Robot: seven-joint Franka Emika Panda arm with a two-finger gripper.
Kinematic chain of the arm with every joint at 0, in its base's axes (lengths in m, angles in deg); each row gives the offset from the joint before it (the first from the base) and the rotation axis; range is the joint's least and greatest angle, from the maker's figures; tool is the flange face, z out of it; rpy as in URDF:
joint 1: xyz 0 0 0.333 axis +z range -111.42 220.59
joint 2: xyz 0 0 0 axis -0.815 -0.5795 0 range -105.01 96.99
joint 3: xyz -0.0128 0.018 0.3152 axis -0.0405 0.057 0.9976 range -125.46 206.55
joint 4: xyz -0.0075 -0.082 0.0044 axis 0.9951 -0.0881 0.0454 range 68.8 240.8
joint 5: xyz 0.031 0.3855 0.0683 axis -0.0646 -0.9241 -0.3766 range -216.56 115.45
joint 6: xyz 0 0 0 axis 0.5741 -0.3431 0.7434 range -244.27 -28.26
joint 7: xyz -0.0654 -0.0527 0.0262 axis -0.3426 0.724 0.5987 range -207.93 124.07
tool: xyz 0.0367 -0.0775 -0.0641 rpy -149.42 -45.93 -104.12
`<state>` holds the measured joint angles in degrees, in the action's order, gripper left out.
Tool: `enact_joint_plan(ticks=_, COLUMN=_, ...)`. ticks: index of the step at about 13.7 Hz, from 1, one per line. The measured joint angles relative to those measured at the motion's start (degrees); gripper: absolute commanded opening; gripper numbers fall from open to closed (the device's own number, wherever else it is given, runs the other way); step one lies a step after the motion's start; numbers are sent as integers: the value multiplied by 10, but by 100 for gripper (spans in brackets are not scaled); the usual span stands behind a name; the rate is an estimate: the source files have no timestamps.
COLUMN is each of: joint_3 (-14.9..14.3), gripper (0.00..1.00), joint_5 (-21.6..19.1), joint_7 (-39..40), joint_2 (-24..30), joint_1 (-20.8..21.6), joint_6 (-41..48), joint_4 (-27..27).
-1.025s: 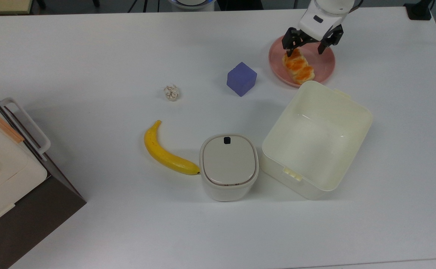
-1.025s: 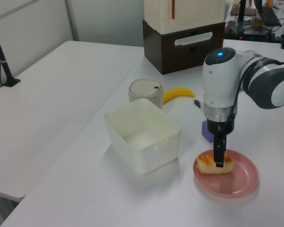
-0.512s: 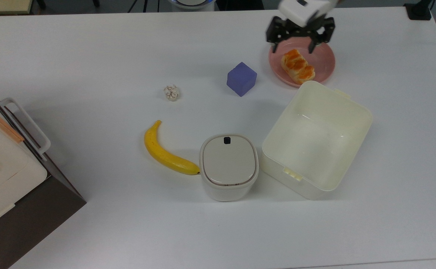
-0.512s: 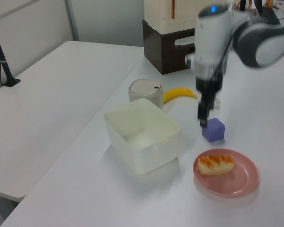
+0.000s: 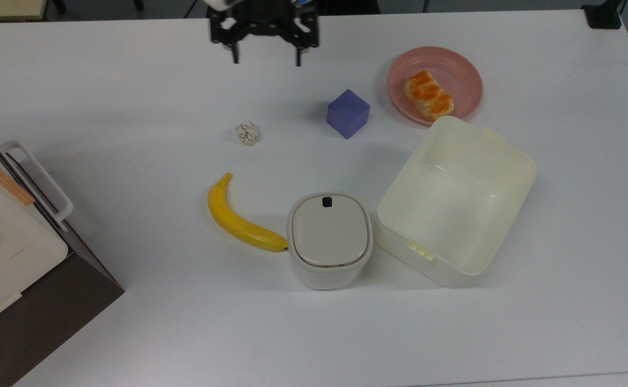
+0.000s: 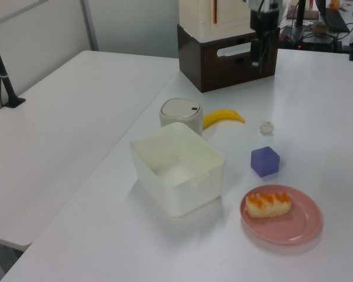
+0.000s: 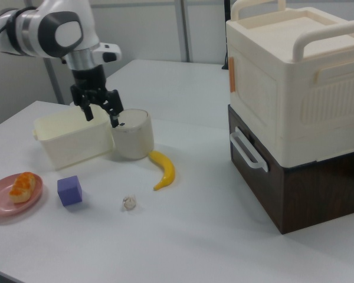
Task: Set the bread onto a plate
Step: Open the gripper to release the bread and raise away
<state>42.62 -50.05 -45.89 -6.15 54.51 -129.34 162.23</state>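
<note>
The bread (image 5: 428, 95), a pale-yellow loaf with orange-brown glazed bumps, lies on the round pink plate (image 5: 460, 75) at the top view's upper right. Nothing touches it. The left view has the bread (image 6: 268, 204) on the plate (image 6: 300, 222) in the foreground, and the right view has the bread (image 7: 22, 183) on the plate (image 7: 10, 204) at the far left. My gripper (image 5: 265, 58) hangs open and empty above the table's far edge, well to the top view's left of the plate. In the right view the gripper (image 7: 101, 117) hovers in front of the cream tub.
A purple cube (image 5: 348, 113) sits just left of the plate in the top view. A large cream tub (image 5: 509, 148) stands below the plate, with a lidded white canister (image 5: 329, 239), a banana (image 5: 241, 217) and a whitish knobbly ball (image 5: 247, 133) further left. A cream-and-brown box (image 5: 18, 269) fills the left edge.
The open gripper has lifted off the plate and swung far to the top view's left. The bread stays lying on the plate.
</note>
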Motion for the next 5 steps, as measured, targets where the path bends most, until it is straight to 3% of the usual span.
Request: enact_joint_plan(ticks=5, joint_3=-11, gripper=100, joint_5=-3, joint_7=13, joint_2=-3, joint_1=-5, joint_6=1, joint_4=-4)
